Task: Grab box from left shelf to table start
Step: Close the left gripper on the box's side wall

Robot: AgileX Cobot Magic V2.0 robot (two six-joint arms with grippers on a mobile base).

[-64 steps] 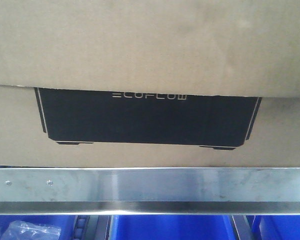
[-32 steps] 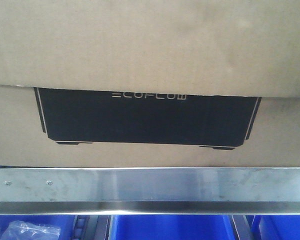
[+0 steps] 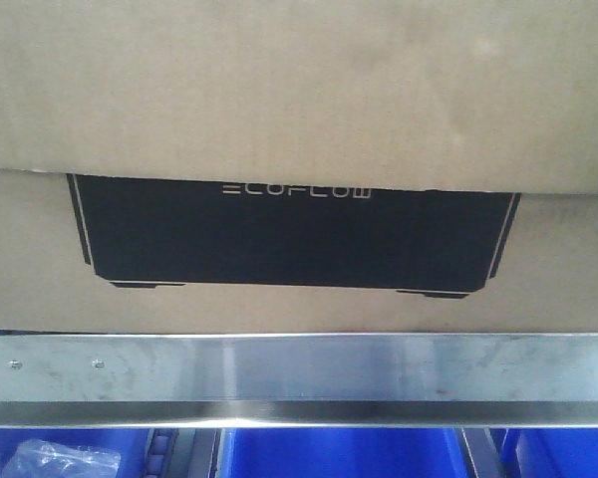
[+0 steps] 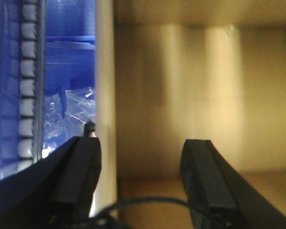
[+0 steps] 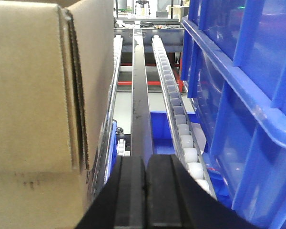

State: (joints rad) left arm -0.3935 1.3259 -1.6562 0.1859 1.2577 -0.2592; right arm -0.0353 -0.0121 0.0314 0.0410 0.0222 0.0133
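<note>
The brown cardboard box (image 3: 299,90) with its black ECOFLOW panel fills the front view, sitting behind the steel front rail of the left shelf (image 3: 299,366). My left gripper (image 4: 140,152) is open, its two black fingers spread in front of the box's side (image 4: 205,95), nothing between them. My right gripper (image 5: 146,164) is shut and empty, beside the box's corner (image 5: 38,95) at its left. The table is out of view.
Blue plastic bins (image 3: 329,453) sit below the rail, one holding a clear plastic bag (image 3: 55,460). In the right wrist view, roller tracks (image 5: 176,114) run away from me and a stack of blue bins (image 5: 238,86) stands close on the right.
</note>
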